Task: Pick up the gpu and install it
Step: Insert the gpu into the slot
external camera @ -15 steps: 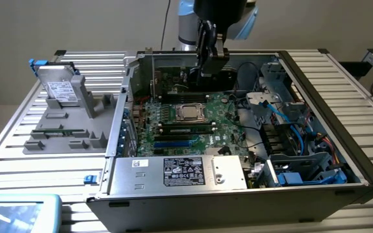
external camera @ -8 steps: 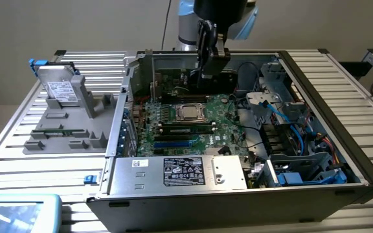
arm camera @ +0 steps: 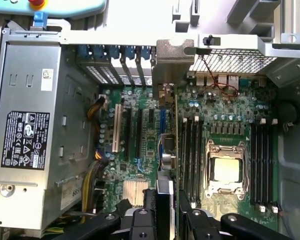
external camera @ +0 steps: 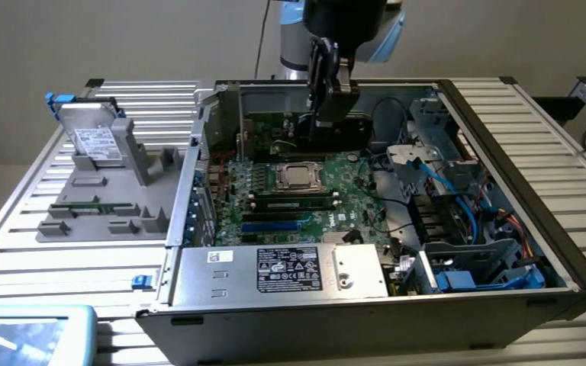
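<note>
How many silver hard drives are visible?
1. The silver hard drive stands on the gray holder at the exterior view's left; others may hide inside the case.

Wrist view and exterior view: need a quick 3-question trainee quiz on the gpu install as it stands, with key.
1. True or false: the gripper is shut on the gpu, holding it edge-on over the motherboard.
2. Where is the hard drive? A) on the motherboard. B) propped on the grey fixture at the exterior view's left. C) in the gripper.
3. Fill in: the metal box with the black label in the case's corner is the ___.

Key: 1 true; 2 B; 3 power supply.
</note>
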Robot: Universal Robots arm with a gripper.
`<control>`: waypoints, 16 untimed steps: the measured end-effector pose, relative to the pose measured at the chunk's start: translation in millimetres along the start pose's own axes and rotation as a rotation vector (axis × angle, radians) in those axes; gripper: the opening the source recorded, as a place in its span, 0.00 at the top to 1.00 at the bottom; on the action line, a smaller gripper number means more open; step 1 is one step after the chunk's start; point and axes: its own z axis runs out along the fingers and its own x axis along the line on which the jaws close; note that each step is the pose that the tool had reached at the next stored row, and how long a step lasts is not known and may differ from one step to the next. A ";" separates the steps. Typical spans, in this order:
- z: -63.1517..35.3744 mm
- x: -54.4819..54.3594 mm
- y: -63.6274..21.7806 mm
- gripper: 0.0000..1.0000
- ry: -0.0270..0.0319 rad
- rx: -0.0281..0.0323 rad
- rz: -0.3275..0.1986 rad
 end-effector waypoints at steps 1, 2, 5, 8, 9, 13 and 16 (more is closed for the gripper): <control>0.4 -0.2 0.2 0.72 0.0036 0.0038 0.001; 0.8 -0.6 0.8 0.72 0.0103 0.0104 0.002; 1.4 -2.3 2.9 0.72 0.0388 0.0268 0.006; 3.0 -5.1 5.2 0.72 0.0480 0.0410 0.008; 3.6 -5.4 6.1 0.72 0.0484 0.0425 0.008; 5.1 -5.4 7.3 0.72 0.0479 0.0427 0.008; 9.4 -5.9 8.0 0.72 0.0482 0.0427 0.008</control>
